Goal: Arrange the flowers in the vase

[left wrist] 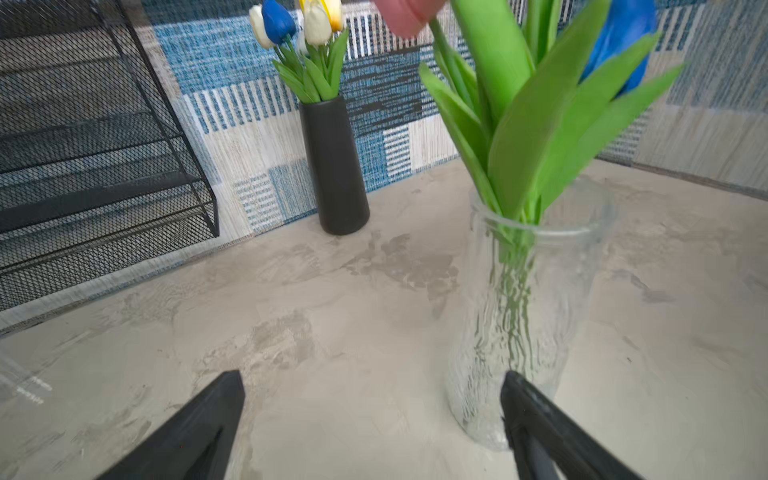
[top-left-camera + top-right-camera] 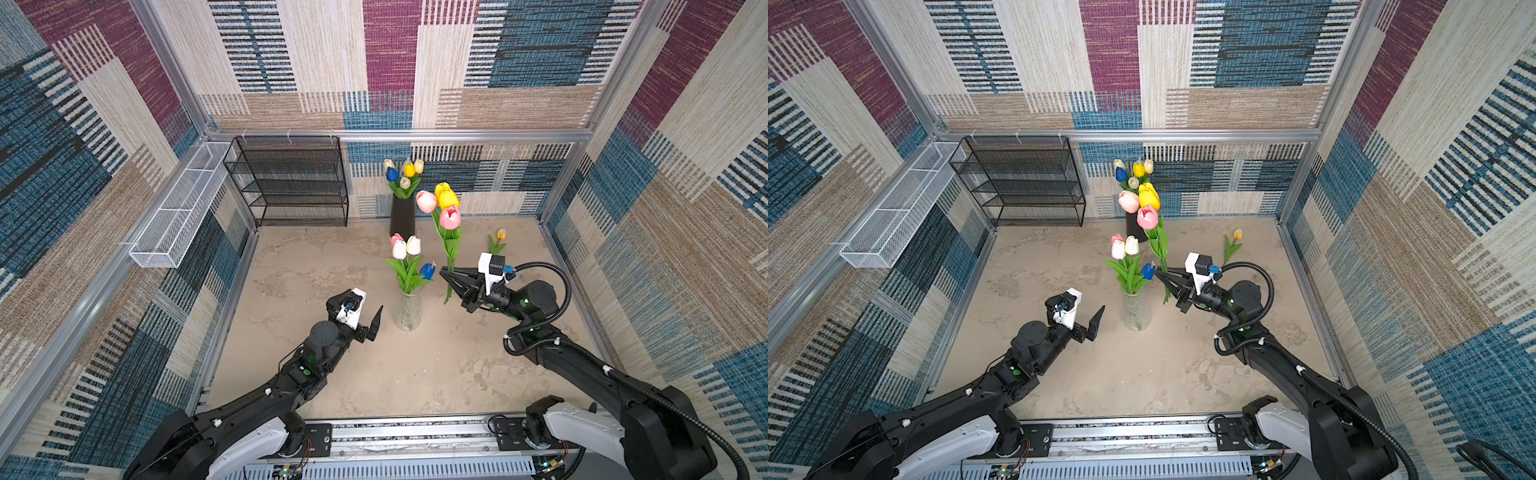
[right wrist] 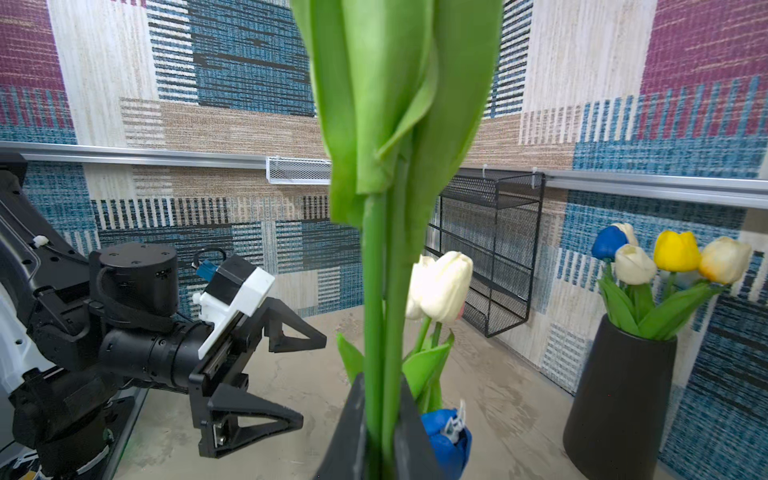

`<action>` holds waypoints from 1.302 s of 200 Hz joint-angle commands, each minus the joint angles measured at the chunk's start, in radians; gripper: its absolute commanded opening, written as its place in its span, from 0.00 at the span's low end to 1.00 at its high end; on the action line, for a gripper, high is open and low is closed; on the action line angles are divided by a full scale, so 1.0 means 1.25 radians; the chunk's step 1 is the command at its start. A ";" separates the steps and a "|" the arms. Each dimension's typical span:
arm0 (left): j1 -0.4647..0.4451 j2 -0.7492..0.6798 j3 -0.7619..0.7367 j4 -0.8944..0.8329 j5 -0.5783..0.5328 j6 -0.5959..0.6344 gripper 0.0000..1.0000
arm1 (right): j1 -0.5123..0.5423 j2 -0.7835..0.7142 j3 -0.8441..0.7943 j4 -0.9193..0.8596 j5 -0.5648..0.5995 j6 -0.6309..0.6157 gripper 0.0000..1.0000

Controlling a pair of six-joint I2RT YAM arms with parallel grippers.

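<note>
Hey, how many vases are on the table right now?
2. The clear glass vase stands in the middle, holding white, pink and blue tulips. The black vase stands at the back, behind it, holding more. None seems hidden.

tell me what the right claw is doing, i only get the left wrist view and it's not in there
Observer: The right claw is shut on the stems of a tulip bunch with pink and yellow heads, held upright.
Operator: where is that next to the glass vase
Observer: In both top views the bunch is beside the glass vase, on its right, with the stem ends not yet over the mouth.
Operator: any flowers left lying around
Observer: One orange tulip lies on the table near the back right corner.
</note>
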 commanded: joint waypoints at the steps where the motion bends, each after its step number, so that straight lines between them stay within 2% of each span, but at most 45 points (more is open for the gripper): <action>1: 0.001 -0.012 -0.021 -0.006 0.051 0.035 0.99 | 0.017 0.020 0.010 0.089 0.020 0.015 0.03; 21: -0.001 -0.014 -0.033 -0.043 0.104 0.068 0.99 | 0.021 0.032 0.011 0.095 0.040 0.019 0.03; 87: -0.015 0.041 -0.029 -0.027 0.145 0.064 0.95 | 0.042 0.094 0.031 0.182 0.072 0.089 0.03; 97: -0.015 0.042 -0.033 0.018 0.155 0.064 0.95 | 0.057 0.112 0.040 0.187 0.084 0.080 0.03; 172: -0.016 -0.047 -0.051 0.016 0.200 0.033 0.95 | 0.131 0.250 0.073 0.341 0.193 0.057 0.04; 230: -0.016 -0.098 -0.058 -0.010 0.203 0.036 0.95 | 0.167 0.313 0.081 0.373 0.253 -0.006 0.04; 260: -0.016 -0.087 -0.056 -0.010 0.212 0.035 0.95 | 0.171 0.318 0.064 0.374 0.301 -0.035 0.05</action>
